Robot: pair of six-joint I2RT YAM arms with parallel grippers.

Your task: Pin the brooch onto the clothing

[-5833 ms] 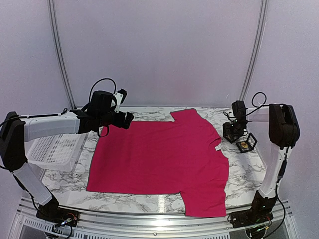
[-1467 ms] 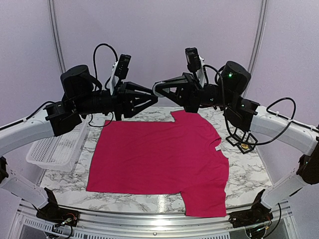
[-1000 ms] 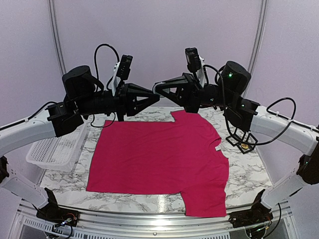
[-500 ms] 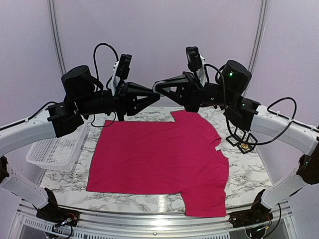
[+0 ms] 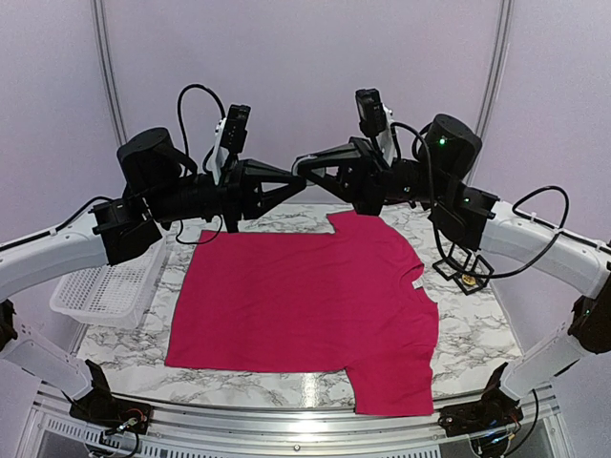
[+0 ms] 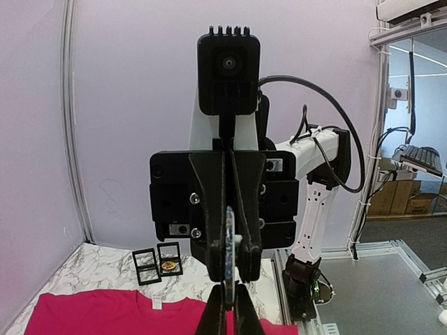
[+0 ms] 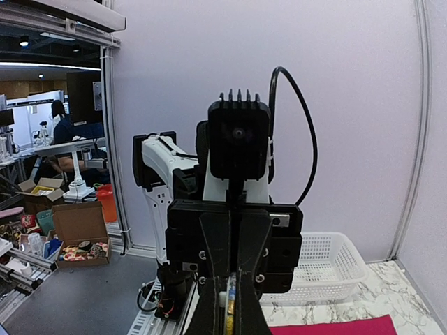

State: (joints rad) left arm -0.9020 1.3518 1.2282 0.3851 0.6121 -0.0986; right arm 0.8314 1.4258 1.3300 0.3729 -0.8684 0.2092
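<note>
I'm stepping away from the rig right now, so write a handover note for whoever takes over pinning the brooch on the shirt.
Right gripper: shut on the brooch, raised above the far edge of the shirt.
Left gripper: tip to tip with the right one, fingers at the same brooch; I cannot tell whether it grips.
Shirt: flat on the table, nothing pinned on it.
Done: brooch lifted into the air.
Left: settle who holds it, bring it down, pin it on the shirt.

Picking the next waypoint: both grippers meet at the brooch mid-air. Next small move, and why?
Probably open the right gripper and leave the brooch with the left. The left gripper and right gripper look shut on the brooch, edge-on between their tips, well above the flat shirt.
</note>
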